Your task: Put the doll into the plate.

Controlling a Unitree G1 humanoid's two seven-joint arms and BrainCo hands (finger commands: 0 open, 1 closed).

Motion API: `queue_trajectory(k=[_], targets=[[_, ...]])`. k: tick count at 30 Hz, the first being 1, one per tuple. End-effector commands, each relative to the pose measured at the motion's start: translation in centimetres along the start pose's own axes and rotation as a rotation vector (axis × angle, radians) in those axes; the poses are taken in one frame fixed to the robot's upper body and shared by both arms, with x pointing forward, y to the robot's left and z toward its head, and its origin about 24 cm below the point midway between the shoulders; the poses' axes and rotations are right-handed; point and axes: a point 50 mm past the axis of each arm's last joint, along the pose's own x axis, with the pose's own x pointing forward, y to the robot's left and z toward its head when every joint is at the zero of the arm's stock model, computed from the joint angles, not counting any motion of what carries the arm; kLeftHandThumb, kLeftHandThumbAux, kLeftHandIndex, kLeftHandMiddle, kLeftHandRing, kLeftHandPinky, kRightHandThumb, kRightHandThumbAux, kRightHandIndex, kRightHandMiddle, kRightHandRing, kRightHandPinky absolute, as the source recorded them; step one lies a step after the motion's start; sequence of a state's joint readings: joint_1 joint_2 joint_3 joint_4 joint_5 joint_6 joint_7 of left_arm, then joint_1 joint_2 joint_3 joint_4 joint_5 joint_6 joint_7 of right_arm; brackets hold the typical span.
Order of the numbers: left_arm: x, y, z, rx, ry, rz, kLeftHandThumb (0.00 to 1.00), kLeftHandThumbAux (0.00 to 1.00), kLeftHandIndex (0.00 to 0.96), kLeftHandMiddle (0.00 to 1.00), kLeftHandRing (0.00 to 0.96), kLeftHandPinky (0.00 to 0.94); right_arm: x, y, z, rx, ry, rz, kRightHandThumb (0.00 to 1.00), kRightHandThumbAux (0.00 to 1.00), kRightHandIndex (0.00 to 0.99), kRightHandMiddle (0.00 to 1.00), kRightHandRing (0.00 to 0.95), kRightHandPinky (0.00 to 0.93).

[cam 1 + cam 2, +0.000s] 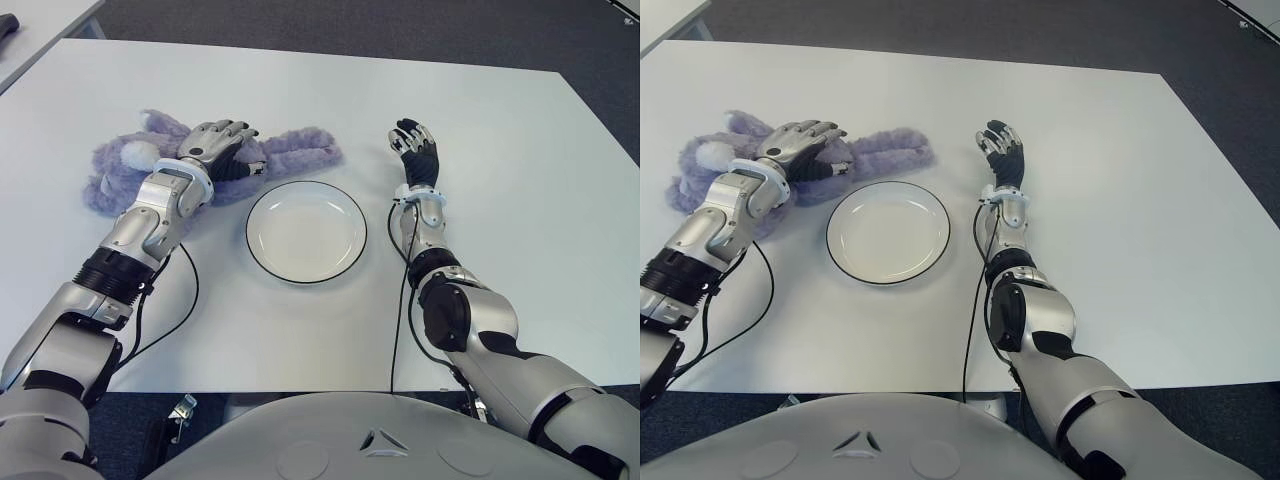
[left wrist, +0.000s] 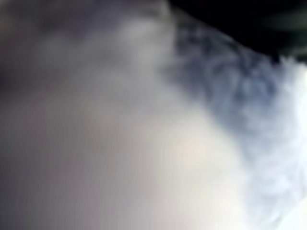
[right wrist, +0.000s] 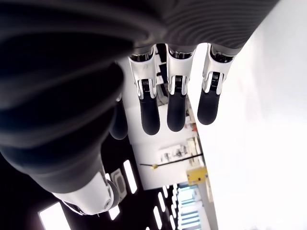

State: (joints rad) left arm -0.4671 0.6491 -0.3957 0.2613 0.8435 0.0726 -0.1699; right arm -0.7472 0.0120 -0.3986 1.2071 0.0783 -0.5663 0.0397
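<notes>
One doll (image 1: 290, 152), a purple plush, is seen lying flat on the white table (image 1: 520, 160) at about ten o'clock from the plate (image 1: 306, 232), its near edge just beside the rim and no part of it inside. One plate is counted, round and white with a dark rim, set centrally before the robot, presumably so that either hand can reach it; nothing is in it. The left hand (image 1: 218, 145) is laid on top of the doll's middle, fingers extended and slightly curved over the fur; a closed grasp is not shown, and its wrist view is filled by blurred fur at close range, so contact is judged likely but a grip cannot be confirmed. This placement is read as the start of a pick. The right hand (image 1: 415, 148) is shown at about two o'clock from the plate, apart from it, with fingers partly curled and nothing held, as its own wrist view confirms; it is judged to be kept aside to leave the path from doll to plate free. Two hands, one doll and one plate are counted; the transfer is not yet done.
</notes>
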Motion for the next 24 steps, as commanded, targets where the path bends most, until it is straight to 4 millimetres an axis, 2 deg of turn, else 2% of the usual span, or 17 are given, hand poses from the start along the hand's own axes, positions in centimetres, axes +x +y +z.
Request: queue_trajectory(k=[1, 11, 16, 17, 18, 19, 20, 24], targets=[[-0.2, -4.2, -0.5, -0.025, 0.051, -0.122, 0.372, 0.183, 0.000, 0.000, 0.000, 0.043, -8.3, -3.9, -9.1, 0.041, 0.340, -0.152, 0.302, 0.826, 0.259, 0.232, 0.199, 0.217], [0.3, -5.1, -0.7, -0.036, 0.073, -0.120, 0.357, 0.180, 0.000, 0.000, 0.000, 0.005, -8.3, -3.9, -9.1, 0.043, 0.344, -0.150, 0.315, 0.810, 0.262, 0.230, 0.199, 0.226], [0.4, -5.3, -0.7, -0.044, 0.075, -0.140, 0.390, 0.198, 0.000, 0.000, 0.000, 0.052, -8.3, -4.0, -9.1, 0.039, 0.345, -0.152, 0.316, 0.804, 0.266, 0.230, 0.199, 0.227], [0.4, -5.3, -0.7, -0.046, 0.074, -0.146, 0.413, 0.209, 0.000, 0.000, 0.000, 0.104, -8.3, -3.9, -9.1, 0.038, 0.345, -0.152, 0.313, 0.801, 0.264, 0.231, 0.199, 0.228], [0.4, -5.3, -0.7, -0.050, 0.072, -0.160, 0.417, 0.211, 0.000, 0.000, 0.000, 0.113, -8.3, -4.0, -9.1, 0.037, 0.346, -0.152, 0.312, 0.801, 0.264, 0.231, 0.199, 0.228], [0.4, -5.4, -0.7, -0.056, 0.069, -0.183, 0.462, 0.230, 0.000, 0.000, 0.000, 0.234, -8.3, -4.0, -9.1, 0.037, 0.347, -0.152, 0.307, 0.800, 0.263, 0.233, 0.200, 0.231], [0.4, -5.5, -0.8, -0.060, 0.067, -0.198, 0.516, 0.246, 0.000, 0.000, 0.008, 0.311, -8.3, -4.0, -9.1, 0.037, 0.347, -0.152, 0.304, 0.800, 0.263, 0.234, 0.200, 0.230], [0.4, -5.5, -0.8, -0.082, 0.068, -0.242, 0.582, 0.260, 0.000, 0.000, 0.036, 0.321, -8.3, -4.0, -9.1, 0.041, 0.351, -0.155, 0.303, 0.800, 0.263, 0.234, 0.200, 0.230]])
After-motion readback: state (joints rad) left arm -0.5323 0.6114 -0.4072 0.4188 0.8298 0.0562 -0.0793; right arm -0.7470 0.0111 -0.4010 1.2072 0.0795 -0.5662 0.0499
